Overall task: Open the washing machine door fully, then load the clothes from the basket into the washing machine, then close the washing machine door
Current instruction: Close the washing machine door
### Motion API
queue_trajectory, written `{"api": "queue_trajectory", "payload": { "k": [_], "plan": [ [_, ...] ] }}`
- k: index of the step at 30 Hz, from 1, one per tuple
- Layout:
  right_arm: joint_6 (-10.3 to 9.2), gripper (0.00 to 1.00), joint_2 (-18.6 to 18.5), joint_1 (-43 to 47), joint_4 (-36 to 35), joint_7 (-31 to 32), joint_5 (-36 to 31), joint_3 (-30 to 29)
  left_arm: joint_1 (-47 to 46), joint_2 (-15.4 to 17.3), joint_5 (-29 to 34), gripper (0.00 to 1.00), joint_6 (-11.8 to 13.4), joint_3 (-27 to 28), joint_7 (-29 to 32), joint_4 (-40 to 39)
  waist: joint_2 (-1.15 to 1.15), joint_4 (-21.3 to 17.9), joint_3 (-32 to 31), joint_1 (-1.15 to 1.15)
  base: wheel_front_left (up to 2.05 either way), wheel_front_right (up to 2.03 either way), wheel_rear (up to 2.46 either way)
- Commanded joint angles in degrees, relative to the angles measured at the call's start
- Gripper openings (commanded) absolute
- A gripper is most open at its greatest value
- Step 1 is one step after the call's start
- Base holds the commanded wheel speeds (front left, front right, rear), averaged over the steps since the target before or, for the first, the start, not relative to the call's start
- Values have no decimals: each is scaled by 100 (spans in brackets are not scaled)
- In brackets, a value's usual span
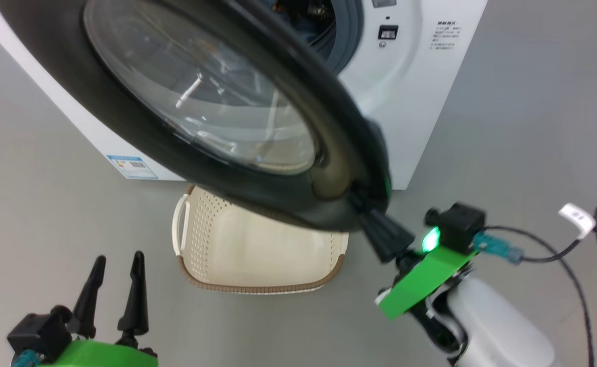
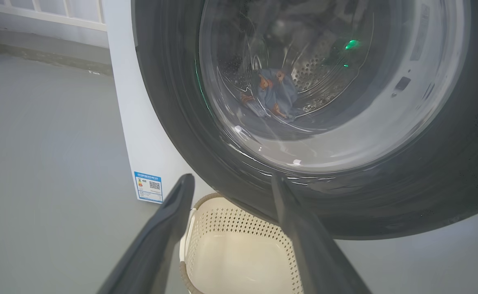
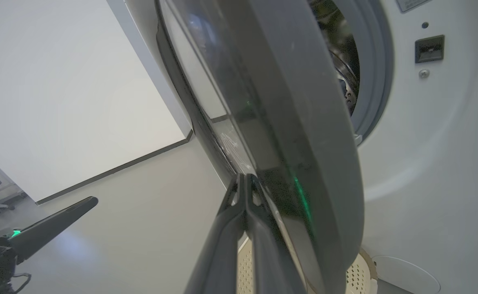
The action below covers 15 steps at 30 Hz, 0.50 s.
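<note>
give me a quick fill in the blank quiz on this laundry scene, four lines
1. The basket on the floor is ____.
2. The clothes lie ____ the washing machine.
3. The left hand hovers with its fingers ____.
4. The right hand is ____, its fingertips at the edge of the washing machine door.

Missing words: empty; inside; open; shut

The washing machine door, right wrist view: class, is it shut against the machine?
No, the washing machine door stands ajar, the grey rubber ring showing past its edge.
</note>
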Motion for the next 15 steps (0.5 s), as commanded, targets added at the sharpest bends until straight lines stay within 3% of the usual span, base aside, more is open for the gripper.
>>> {"api": "queue_trajectory", "payload": {
  "k": [1,15],
  "plan": [
    [7,0,71,-213,-150,-33,-44,-202,-254,82,-37,100,-9,188,-37,-172,0,11,140,0,0,0,0],
    [7,0,208,-1039,187,-33,-259,-1335,-597,39,-99,100,-9,-44,-37,-266,0,286,583,0,0,0,0]
  ]
}}
